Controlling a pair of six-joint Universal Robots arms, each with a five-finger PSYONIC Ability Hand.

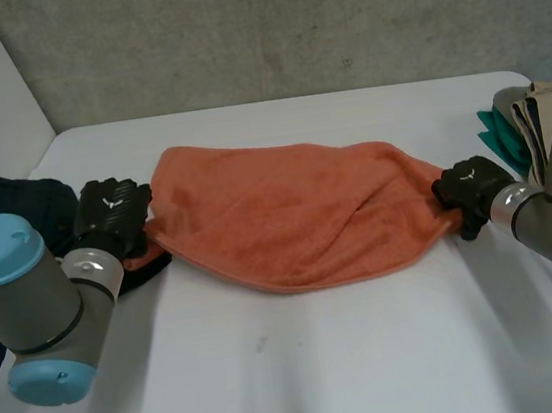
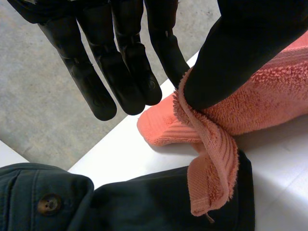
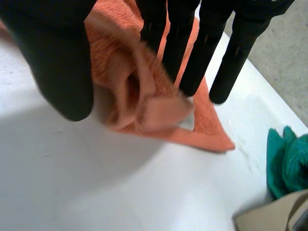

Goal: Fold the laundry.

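An orange towel [image 1: 297, 214] lies bunched across the middle of the white table [image 1: 325, 362], folded roughly in half. My left hand [image 1: 111, 217] is at its left corner. In the left wrist view the thumb presses that corner of the towel [image 2: 269, 96] against a finger of the left hand [image 2: 120, 72], and the corner's tip hangs down below the pinch. My right hand [image 1: 471, 191] is at the towel's right corner. Its fingers [image 3: 192, 48] are straight and stand apart from the thumb, with the loose corner of the towel [image 3: 125, 77] lying between them.
A dark green buttoned garment [image 1: 14, 203] lies at the table's left edge, right beside and under my left hand [image 2: 144, 202]. At the right edge sit a teal cloth [image 1: 499, 139] and a beige folded stack [image 1: 537, 114]; both are near the right hand.
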